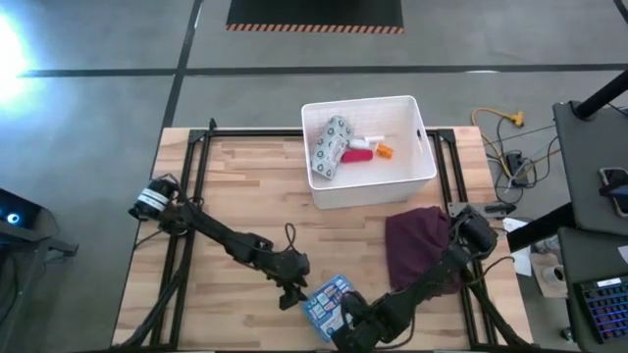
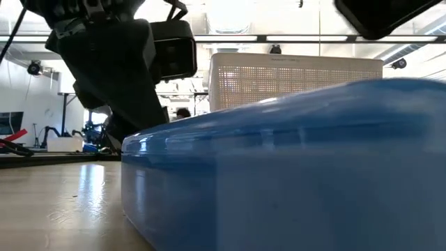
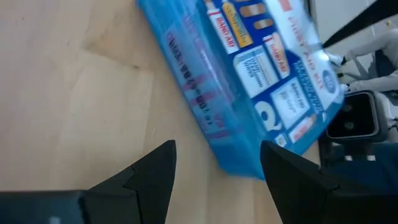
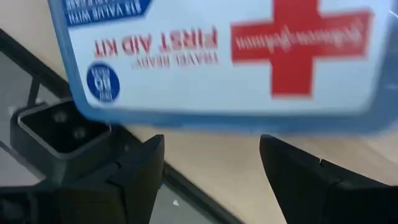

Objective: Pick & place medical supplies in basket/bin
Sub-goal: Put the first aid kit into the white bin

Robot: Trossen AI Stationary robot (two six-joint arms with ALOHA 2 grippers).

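Note:
The blue first-aid box [image 1: 329, 299] with a red cross [image 4: 292, 46] lies flat on the wooden table near its near edge and fills the low view [image 2: 293, 167]. My left gripper [image 1: 291, 292] is open at the box's left side, the box's end just ahead of its fingers [image 3: 214, 162]. My right gripper [image 1: 353, 319] is open at the box's near right side, its fingers [image 4: 211, 155] short of the box's edge. The white bin [image 1: 368, 147] stands at the far side and holds the dotted pouch [image 1: 332, 147], a pink block [image 1: 356, 154], an orange bottle [image 1: 384, 150] and small white pieces. My left gripper has one fingertip [image 3: 273, 155] right beside the box's nearest corner [image 3: 252, 163]; whether it touches cannot be told. The box lies flat on the table, not between the fingers.
A dark maroon cloth [image 1: 422, 245] lies on the table's right part, between the bin and my right arm. Bare wood [image 1: 235, 176] stretches between the bin and the left arm. Cables and equipment sit off the right edge [image 1: 510, 147].

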